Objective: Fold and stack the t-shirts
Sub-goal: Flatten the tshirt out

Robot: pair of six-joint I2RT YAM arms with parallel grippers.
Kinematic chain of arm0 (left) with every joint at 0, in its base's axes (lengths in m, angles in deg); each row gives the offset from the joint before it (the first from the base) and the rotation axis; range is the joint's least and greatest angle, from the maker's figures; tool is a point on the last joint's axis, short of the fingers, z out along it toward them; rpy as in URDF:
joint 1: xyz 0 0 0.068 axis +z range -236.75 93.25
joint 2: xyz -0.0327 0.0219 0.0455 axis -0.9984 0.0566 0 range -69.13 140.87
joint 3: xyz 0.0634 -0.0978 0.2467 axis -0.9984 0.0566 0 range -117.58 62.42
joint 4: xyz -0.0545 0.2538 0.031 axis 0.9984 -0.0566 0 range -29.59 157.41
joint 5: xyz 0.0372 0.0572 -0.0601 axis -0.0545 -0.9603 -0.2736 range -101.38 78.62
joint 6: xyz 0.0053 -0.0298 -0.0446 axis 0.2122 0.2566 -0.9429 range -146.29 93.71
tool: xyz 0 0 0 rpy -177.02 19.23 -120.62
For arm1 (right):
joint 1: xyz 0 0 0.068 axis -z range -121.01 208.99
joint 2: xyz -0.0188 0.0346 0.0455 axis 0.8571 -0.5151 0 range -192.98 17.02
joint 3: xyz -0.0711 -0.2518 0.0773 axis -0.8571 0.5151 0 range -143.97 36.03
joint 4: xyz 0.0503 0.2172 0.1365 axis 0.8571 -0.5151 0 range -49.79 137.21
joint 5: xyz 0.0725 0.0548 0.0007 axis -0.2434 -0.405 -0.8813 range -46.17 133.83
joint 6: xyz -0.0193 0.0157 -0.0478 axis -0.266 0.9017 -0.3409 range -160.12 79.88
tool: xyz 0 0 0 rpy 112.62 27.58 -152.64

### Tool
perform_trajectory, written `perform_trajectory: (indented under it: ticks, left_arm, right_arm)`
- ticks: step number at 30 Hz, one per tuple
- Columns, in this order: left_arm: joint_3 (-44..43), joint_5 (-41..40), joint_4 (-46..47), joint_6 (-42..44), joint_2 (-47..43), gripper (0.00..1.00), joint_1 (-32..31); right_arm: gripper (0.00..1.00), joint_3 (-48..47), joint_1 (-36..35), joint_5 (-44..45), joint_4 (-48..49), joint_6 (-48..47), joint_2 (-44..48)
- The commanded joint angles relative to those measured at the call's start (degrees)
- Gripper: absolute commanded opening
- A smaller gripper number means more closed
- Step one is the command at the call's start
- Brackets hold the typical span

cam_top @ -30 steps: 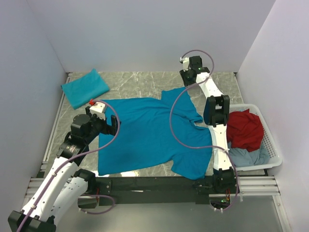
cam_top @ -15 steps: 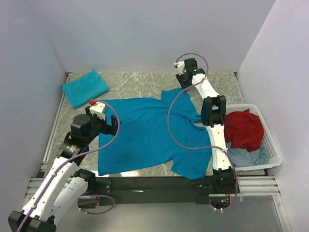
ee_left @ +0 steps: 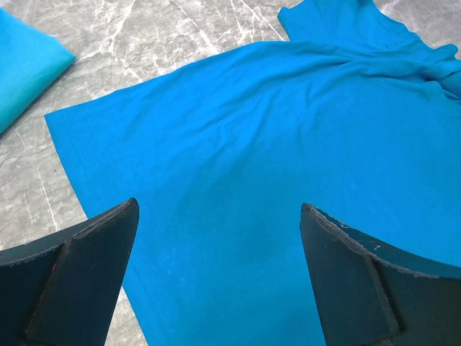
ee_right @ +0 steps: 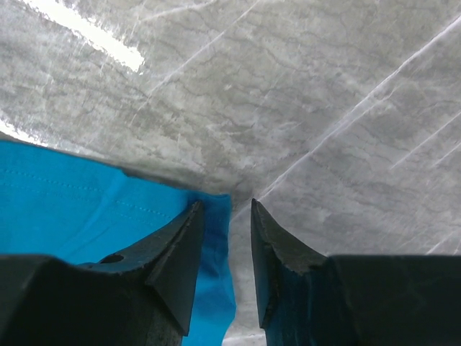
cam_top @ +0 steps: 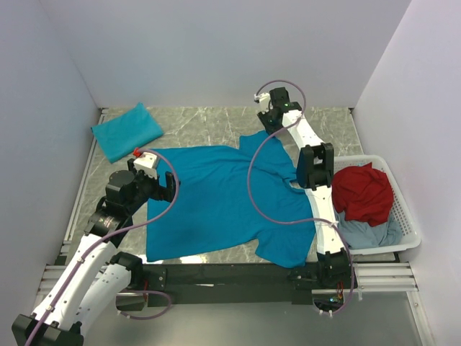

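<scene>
A bright teal-blue t-shirt lies spread flat on the marble table. A second teal t-shirt lies folded at the back left and shows in the left wrist view. My left gripper hovers over the spread shirt's left part, jaws wide open and empty. My right gripper is low at the shirt's far sleeve. In the right wrist view its jaws stand narrowly apart, with the sleeve's corner lying in the gap beside the left finger.
A white basket at the right holds a red cloth and a grey-blue cloth. White walls enclose the table on three sides. The arm bases and a black rail run along the near edge.
My right gripper has shifted slightly at the shirt's far sleeve. The left arm and the shirts have not moved.
</scene>
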Motion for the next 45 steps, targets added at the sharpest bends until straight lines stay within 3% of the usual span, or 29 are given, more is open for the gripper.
perform_trajectory:
  ticks: [1, 9, 13, 15, 27, 40, 45]
  left_arm:
    - [-0.22, 0.06, 1.19, 0.28, -0.64, 0.99, 0.27]
    - [-0.22, -0.02, 1.19, 0.19, -0.29, 0.99, 0.27]
    - [-0.31, -0.02, 1.01, 0.19, -0.12, 0.99, 0.27]
    - [-0.31, -0.11, 1.01, 0.19, -0.12, 0.99, 0.27]
    - [-0.13, -0.37, 1.19, 0.10, -0.12, 0.99, 0.36]
    - [-0.13, 0.06, 1.19, 0.10, -0.21, 0.99, 0.36]
    - [-0.31, 0.24, 1.01, 0.10, -0.12, 1.00, 0.36]
  right_arm:
    - [0.38, -0.78, 0.76, -1.51, -7.18, 1.22, -0.88]
    - [0.24, -1.48, 2.25, -3.01, -8.50, 4.03, -1.50]
    - [0.05, -0.61, 3.39, -4.58, -7.89, 5.17, -1.15]
    - [0.01, 0.62, 4.10, -4.77, -6.31, 6.23, -0.45]
    - [0.00, 6.16, 6.47, -8.72, 5.12, 10.80, 11.68]
    - [0.00, 10.11, 6.47, -11.71, 6.18, 12.82, 15.99]
    - [0.00, 7.40, 6.38, -11.53, 4.25, 13.00, 13.19]
